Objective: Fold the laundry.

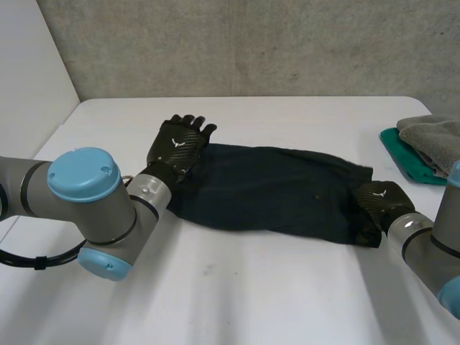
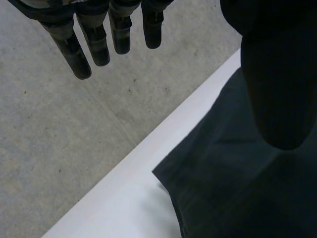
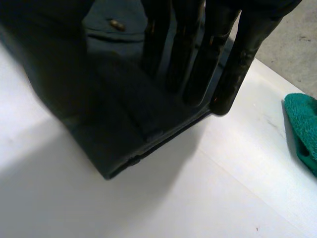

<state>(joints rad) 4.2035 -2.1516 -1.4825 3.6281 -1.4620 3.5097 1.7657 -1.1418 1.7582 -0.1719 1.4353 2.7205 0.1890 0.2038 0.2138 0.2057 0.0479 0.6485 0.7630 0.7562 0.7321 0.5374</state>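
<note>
A dark navy garment (image 1: 273, 190) lies flat and stretched across the middle of the white table (image 1: 251, 295). My left hand (image 1: 180, 146) rests at its left end, open. In the left wrist view its fingers (image 2: 94, 44) are straight and reach past the cloth's corner, and the thumb (image 2: 280, 89) hangs over the garment (image 2: 233, 198). My right hand (image 1: 379, 201) sits on the right end. Its straight fingers (image 3: 198, 64) lie on the garment (image 3: 114, 124) near a folded corner, tips at the cloth's edge. I see no cloth pinched.
A grey towel (image 1: 435, 140) lies on a green cloth (image 1: 406, 154) at the table's right edge, close behind my right arm. The green cloth (image 3: 303, 129) lies a short way beyond my right fingertips. A concrete wall backs the table.
</note>
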